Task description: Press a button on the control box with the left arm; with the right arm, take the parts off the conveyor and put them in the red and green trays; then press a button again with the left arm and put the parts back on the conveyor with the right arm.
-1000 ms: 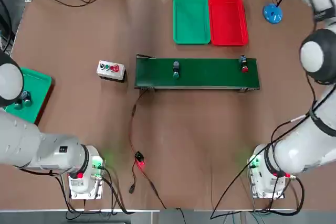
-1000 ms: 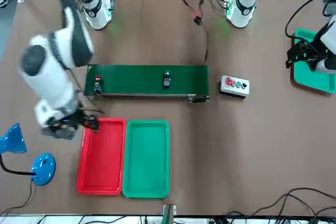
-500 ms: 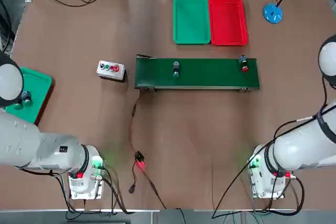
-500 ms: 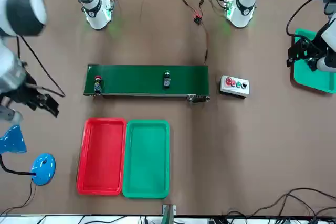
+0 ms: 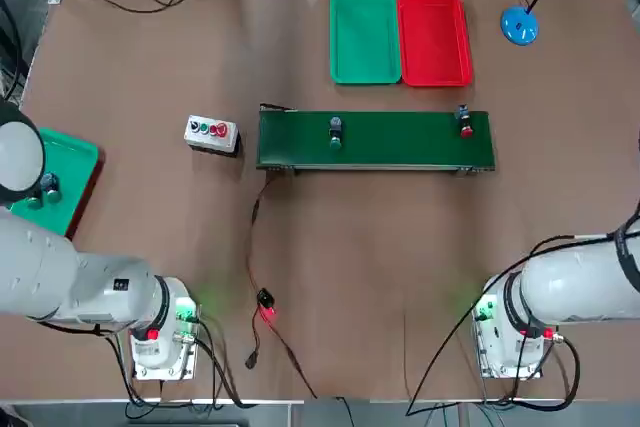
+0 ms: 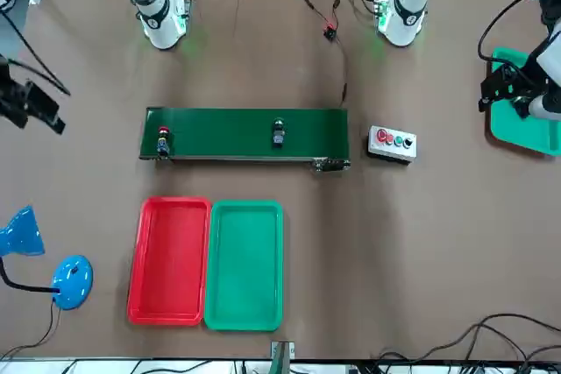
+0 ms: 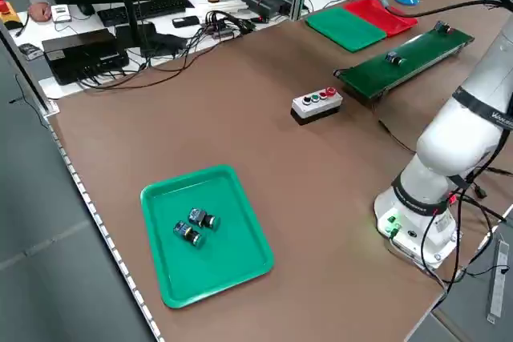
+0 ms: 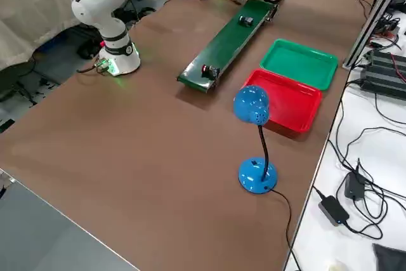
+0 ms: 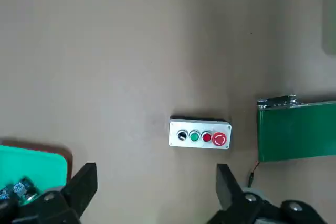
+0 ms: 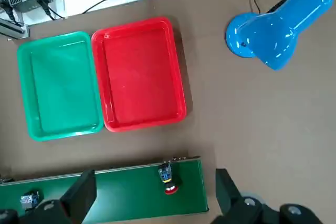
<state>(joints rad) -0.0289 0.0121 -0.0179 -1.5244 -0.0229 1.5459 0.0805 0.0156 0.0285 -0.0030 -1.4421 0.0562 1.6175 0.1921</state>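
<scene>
Retreating right arm (image 5: 585, 287) off trays, jaws open, empty; parts (image 5: 335, 133) unmoved.

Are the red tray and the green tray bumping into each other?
Touching. In the top view, the green tray and the red tray sit side by side with their long rims pressed together, no brown table showing between them. The front view shows the same.

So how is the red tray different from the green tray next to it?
The red tray is bright red; the green tray is bright green. The red tray lies nearer the blue lamp; the green tray lies on its other side, farther from the lamp. They share a lot: same size, same shallow rounded shape, both empty, side by side beyond the conveyor.
</scene>
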